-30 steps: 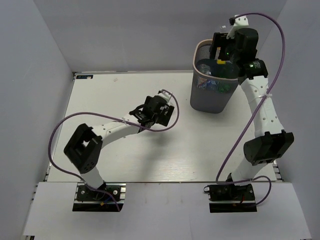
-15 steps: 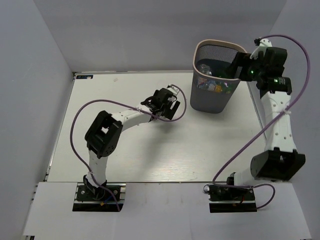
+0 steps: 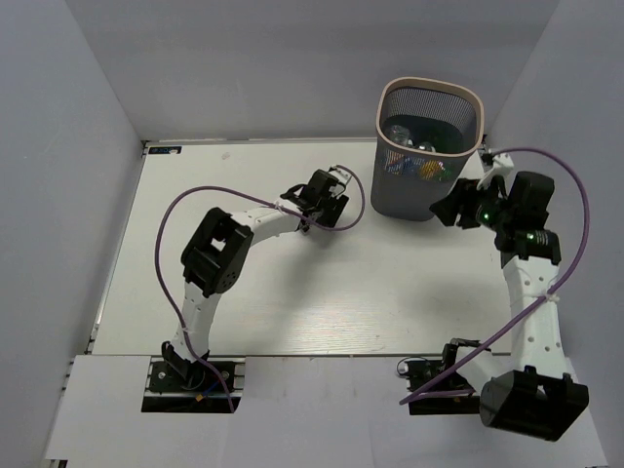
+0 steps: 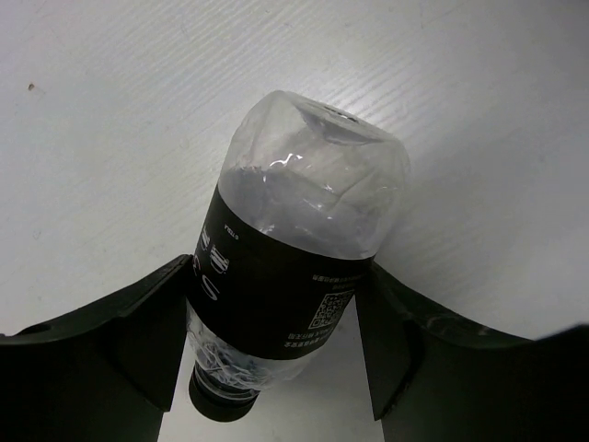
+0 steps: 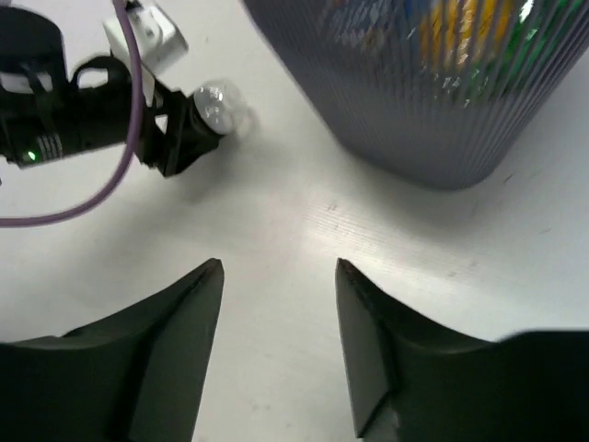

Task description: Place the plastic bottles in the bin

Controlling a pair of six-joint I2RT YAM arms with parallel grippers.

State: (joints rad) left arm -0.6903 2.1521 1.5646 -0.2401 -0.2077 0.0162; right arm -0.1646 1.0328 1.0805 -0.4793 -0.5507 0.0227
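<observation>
The left gripper is gripping the black-labelled bottle, lying on the table just left of the bin near the far right corner; lifting should be clearing the beige rim before releasing. The right gripper is hanging open, empty.

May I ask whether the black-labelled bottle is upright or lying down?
Lying down: the black-labelled bottle rests lengthwise on the table.

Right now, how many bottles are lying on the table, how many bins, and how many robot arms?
Bottle on the table: 1
Bin: 1
Robot arms: 2 (left arm, right arm)
Total: 4
Bottles inside the bin are too jumbled to count.
</observation>
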